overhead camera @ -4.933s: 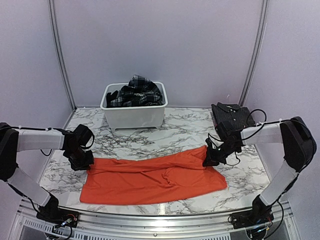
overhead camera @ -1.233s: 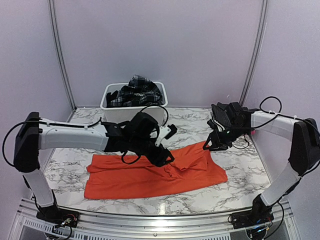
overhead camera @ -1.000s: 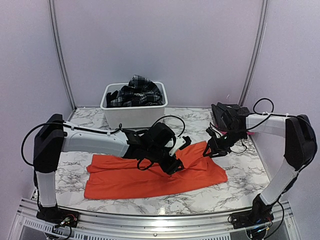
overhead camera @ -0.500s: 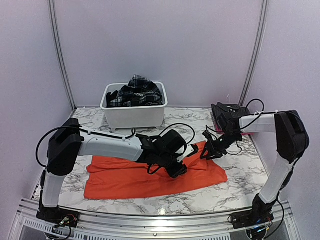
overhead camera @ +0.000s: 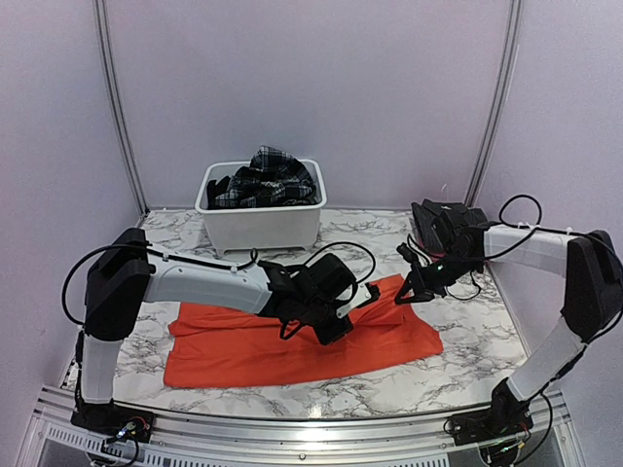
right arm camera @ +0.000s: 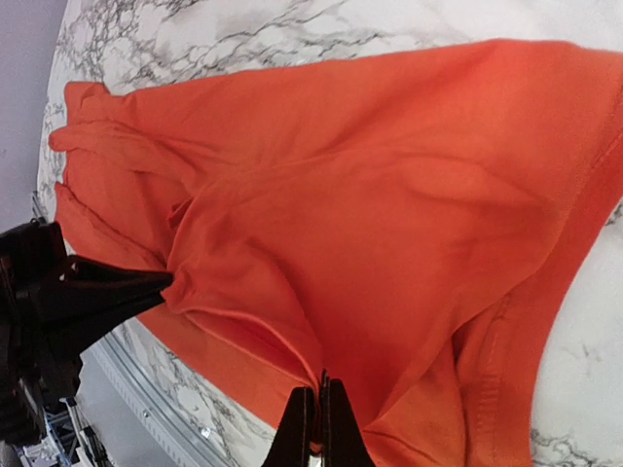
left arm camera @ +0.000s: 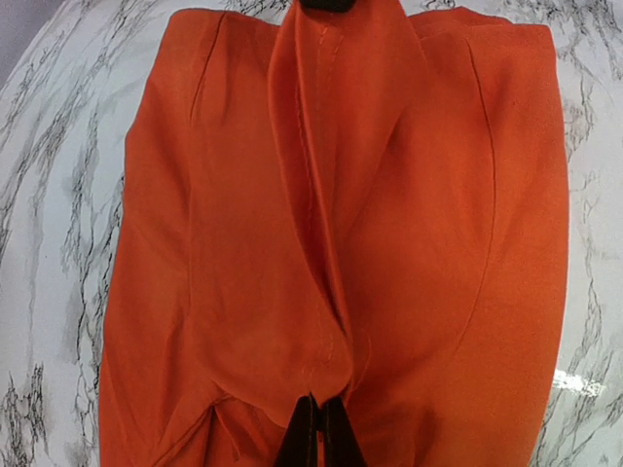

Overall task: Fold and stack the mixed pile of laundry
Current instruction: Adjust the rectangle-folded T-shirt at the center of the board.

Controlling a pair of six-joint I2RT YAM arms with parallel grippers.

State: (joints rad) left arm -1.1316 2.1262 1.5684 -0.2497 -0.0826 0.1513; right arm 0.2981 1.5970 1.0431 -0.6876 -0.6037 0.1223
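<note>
Now | orange T-shirt [overhead camera: 243,355]: spread on counter [overhead camera: 365,243], lower centre | left gripper [overhead camera: 336,328]: clamped on mid-shirt ridge | right gripper [overhead camera: 402,296]: pinching upper-right hem | advice: carry the 2 pinches together, level, so fold lands square.

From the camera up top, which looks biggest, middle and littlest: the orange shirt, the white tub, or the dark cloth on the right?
1. orange T-shirt: biggest by far, spread wide across the table.
2. white tub: middle, though it stands farther back.
3. dark grey cloth: littlest.
</note>
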